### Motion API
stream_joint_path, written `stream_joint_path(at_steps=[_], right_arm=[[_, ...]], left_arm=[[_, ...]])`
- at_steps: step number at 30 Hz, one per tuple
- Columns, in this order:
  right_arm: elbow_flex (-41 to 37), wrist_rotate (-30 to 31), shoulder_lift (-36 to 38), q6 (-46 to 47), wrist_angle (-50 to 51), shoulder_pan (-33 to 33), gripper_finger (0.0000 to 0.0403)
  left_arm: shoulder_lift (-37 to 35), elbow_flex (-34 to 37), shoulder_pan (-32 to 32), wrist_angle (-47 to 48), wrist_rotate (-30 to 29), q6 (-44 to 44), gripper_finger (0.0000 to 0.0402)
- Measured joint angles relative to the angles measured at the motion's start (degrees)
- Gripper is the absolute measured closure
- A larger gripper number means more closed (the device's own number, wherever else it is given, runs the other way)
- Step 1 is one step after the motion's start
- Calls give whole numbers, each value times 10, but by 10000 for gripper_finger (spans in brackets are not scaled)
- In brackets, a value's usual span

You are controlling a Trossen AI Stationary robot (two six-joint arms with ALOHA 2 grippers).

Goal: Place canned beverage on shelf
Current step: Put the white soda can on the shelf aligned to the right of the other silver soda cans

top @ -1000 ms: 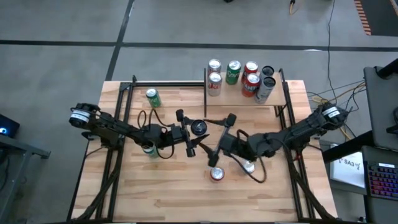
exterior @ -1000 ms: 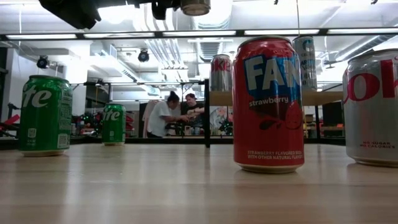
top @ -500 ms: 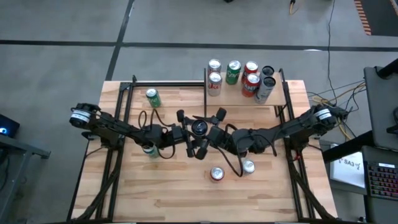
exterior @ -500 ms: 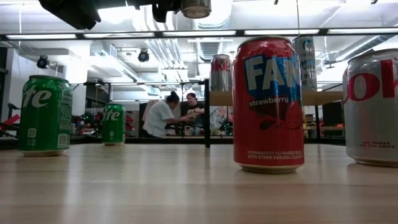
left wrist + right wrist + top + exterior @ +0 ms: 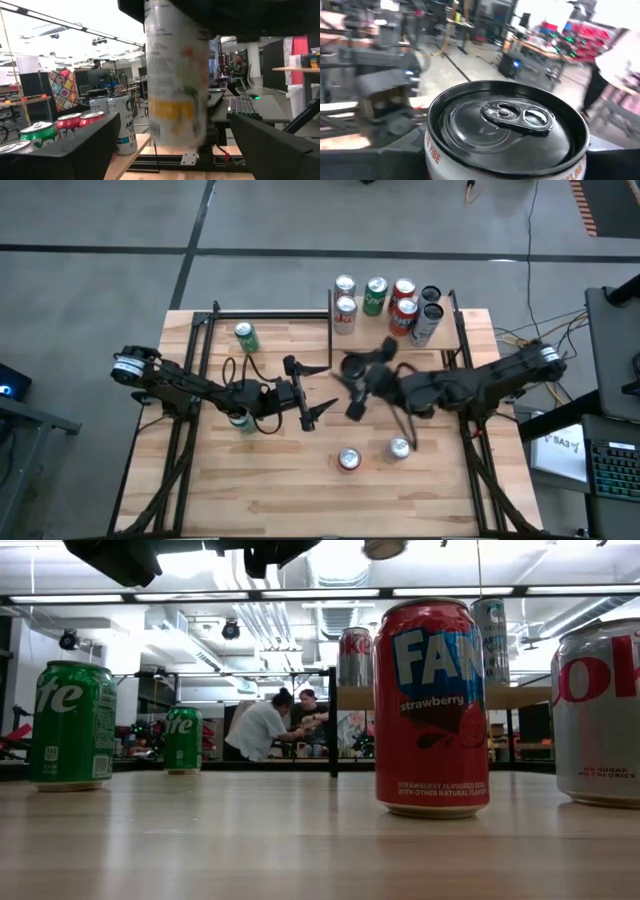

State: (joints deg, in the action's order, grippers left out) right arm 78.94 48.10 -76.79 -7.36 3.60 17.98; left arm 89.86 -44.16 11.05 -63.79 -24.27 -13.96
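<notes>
A pale can with a black top hangs above the table's middle, shut in my right gripper. The left wrist view shows it blurred, and its bottom shows in the low view. My left gripper stands open just left of the can, with nothing between its fingers. The shelf, a light wood board with black posts, sits at the table's far right. Several cans stand on it. My right gripper pinches the can's side wall just under the top rim, one finger on each side. The fingers come in about level from the table's right. The can stands upright in the hold, lifted clear of the table.
A red Fanta can and a silver Coke can stand on the table near the front. One green can stands far left; another sits under my left arm. Bare tabletop lies between the held can and the shelf.
My right gripper has come up from near the red can and taken hold of the black-topped can that my left gripper held. My left gripper has let go and kept still. My right gripper has then carried the can up and toward the shelf.
</notes>
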Motion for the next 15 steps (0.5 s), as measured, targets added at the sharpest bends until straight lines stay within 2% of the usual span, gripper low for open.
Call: stream_joint_path(at_steps=[4, 8, 15], right_arm=[[-1, 45, 58, 56, 109, 0, 175], [-22, 58, 123, 143, 209, 0, 175], [-128, 118, 246, 233, 264, 0, 175]], left_arm=[[0, 0, 0, 3, -7, 0, 36], [0, 0, 0, 4, -7, 5, 36], [0, 0, 0, 4, -7, 10, 36]])
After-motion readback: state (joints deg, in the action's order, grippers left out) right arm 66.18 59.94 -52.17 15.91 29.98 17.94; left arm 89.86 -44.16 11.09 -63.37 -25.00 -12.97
